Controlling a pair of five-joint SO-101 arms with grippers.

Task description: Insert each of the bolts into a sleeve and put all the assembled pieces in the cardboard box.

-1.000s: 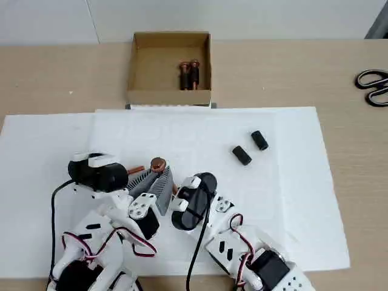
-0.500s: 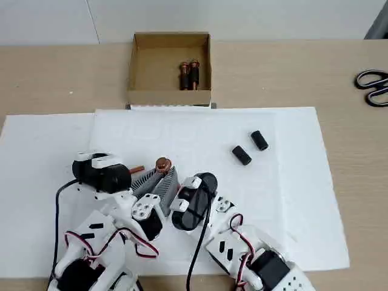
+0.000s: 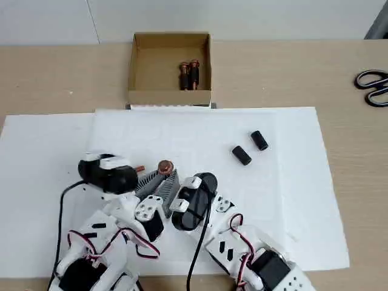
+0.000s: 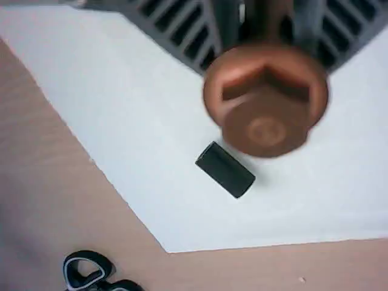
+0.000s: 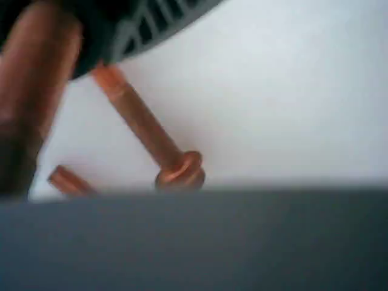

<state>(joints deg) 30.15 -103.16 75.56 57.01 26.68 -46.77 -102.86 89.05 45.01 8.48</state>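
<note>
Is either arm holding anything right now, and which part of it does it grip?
Yes: the left end effector holds a copper bolt by its shank, with the head sticking out free.

Desk [image 3: 60, 79], wood-toned, with a white paper sheet [image 3: 291, 200] across its near half. Cardboard box [image 3: 170, 97] at far centre, just beyond the sheet's far edge. Two assembled pieces [image 3: 188, 75] lie side by side inside it, against its near wall, right of the middle. Two black sleeves on the sheet, right of centre and near each other: one nearer [image 3: 242, 155], one farther right [image 3: 259, 140]. Left gripper [image 3: 161, 177], near centre-left, is clamped on a bolt [image 3: 164, 166], head up. A copper shaft end [image 3: 139, 169] pokes out just left of the gripper. Right arm [image 3: 195, 200] sits just right of it. Scissors [image 3: 374, 86] at the far right edge.
</note>
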